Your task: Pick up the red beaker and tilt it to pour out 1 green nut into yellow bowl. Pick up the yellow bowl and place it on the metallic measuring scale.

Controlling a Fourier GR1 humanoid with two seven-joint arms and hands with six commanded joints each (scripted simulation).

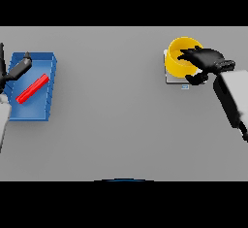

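Observation:
The yellow bowl stands on the metallic measuring scale at the far right of the table. My right hand reaches over the bowl's right side, with fingers inside the rim and the thumb curled against the outer wall, pinching it. The red beaker lies on its side in a blue tray at the far left. My left hand hovers at the tray's upper left corner, fingers straight, apart from the beaker. No green nut is visible.
The blue tray occupies the table's left edge. Bare grey tabletop stretches between the tray and the scale.

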